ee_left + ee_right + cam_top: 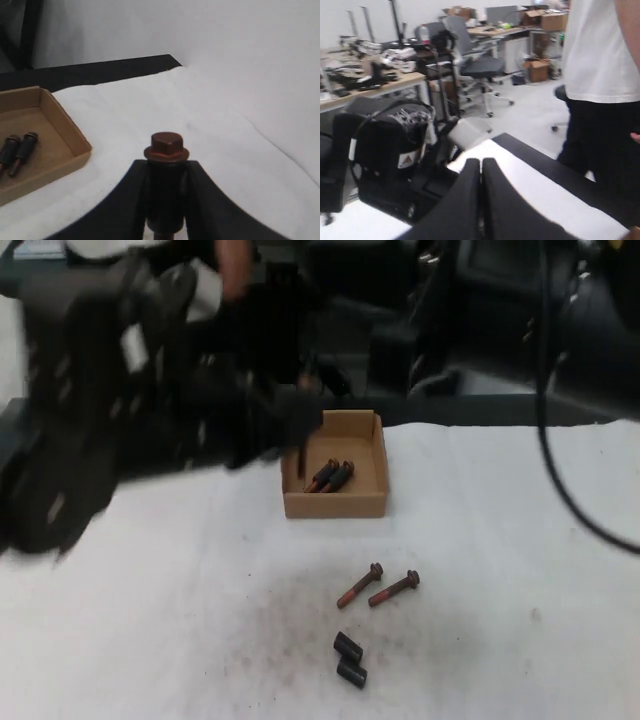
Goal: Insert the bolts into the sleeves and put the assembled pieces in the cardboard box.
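Bolt (pixel 166 145) and sleeve (pixel 165 200), clenched by the left tool (pixel 166 172), could drop outside the cardboard box (pixel 65 129) if released early; right tool (pixel 481 172) clenched empty.

The left gripper (pixel 166 172) is clamped on a sleeved bolt (pixel 166 150). Its two dark fingers (pixel 205 200) are pressed against the shank from either side, and the head is left standing above them. In the high view a blurred arm (pixel 120 410), probably the left one, is stretched in from the left side above the bench (pixel 500 620). The right gripper (pixel 481 167) is tipped upward, away from the bench, with its fingers brought together and nothing gripped between them.
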Robot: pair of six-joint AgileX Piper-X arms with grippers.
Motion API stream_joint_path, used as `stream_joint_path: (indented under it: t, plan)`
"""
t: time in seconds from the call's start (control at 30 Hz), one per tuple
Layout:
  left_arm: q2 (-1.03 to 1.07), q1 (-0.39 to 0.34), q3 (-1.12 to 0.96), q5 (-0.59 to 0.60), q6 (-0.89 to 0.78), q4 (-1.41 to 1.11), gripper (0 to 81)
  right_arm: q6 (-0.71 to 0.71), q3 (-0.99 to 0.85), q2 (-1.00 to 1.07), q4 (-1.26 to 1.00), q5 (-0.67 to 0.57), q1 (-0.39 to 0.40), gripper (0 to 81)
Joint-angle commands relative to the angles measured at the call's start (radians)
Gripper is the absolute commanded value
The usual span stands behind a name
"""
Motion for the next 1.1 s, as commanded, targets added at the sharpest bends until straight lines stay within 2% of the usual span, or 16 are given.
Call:
stream_joint_path:
  t: [0.0, 0.2, 0.33, 0.6, 0.73, 0.9, 0.97, 1.07]
  plan:
    - [0.166, 0.057, -0.168, 0.008, -0.002, 0.054, 0.4, -0.001, 0.0, -0.047, 0.08, 0.064, -0.083, 0.4]
    - [0.474, 0.101, -0.483, 0.024, 0.004, 0.294, 0.4, -0.001, 0.0, -0.086, 0.236, 0.064, -0.262, 0.4]
    - [0.664, 0.099, -0.702, 0.021, 0.043, 0.463, 0.4, -0.001, 0.0, -0.086, 0.295, 0.064, -0.319, 0.4]
    - [0.987, 0.099, -1.061, 0.015, 0.04, 0.732, 0.4, -0.001, 0.0, -0.086, 0.332, 0.064, -0.338, 0.4]
    - [1.051, 0.099, -1.122, 0.004, 0.06, 0.745, 0.4, -0.001, 0.0, -0.081, 0.331, 0.064, -0.338, 0.4]
    - [1.055, 0.099, -1.124, -0.12, 0.163, 0.737, 0.6, -0.001, 0.0, -0.071, 0.334, 0.064, -0.338, 0.4]
    - [1.055, 0.101, -1.124, -0.12, 0.18, 0.741, 2.8, -0.001, 0.004, -0.065, 0.34, 0.064, -0.338, 0.4]
    - [1.055, 0.104, -1.124, -0.119, 0.176, 0.752, 12.0, -0.001, 0.022, -0.065, 0.338, 0.064, -0.338, 0.4]
